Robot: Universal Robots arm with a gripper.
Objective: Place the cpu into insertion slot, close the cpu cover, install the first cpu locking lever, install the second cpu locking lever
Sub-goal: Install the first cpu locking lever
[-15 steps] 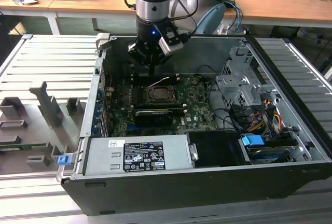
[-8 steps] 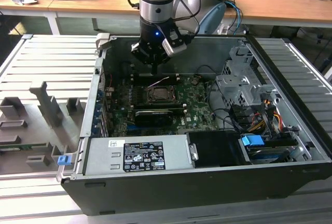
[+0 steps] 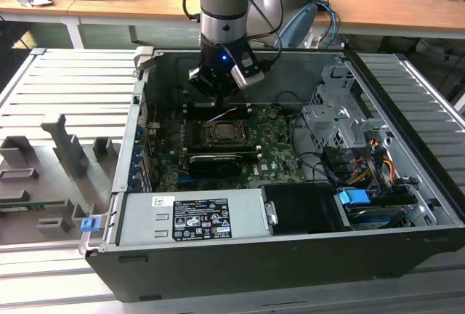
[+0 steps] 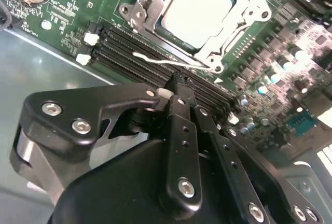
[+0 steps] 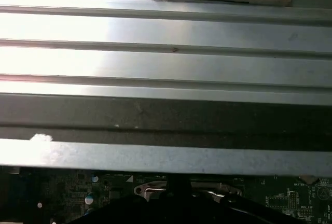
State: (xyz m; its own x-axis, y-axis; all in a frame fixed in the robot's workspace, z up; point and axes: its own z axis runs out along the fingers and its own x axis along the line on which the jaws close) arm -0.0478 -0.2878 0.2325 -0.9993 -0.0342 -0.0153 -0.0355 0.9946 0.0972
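Gripper (image 4: 174, 92) fingers being held together, empty, just beside the lever (image 4: 166, 63); thin springy wire, best pushed at its tip.

The exterior view looks down from above and in front into the open computer case (image 3: 290, 183), taking in the whole motherboard (image 3: 218, 150) from mid-range. The second wrist view sits close behind the end effector (image 4: 174, 86), facing the insertion slot (image 4: 194, 14). The first wrist view looks low across the ribbed surface (image 5: 166, 63), sharing the board's edge.
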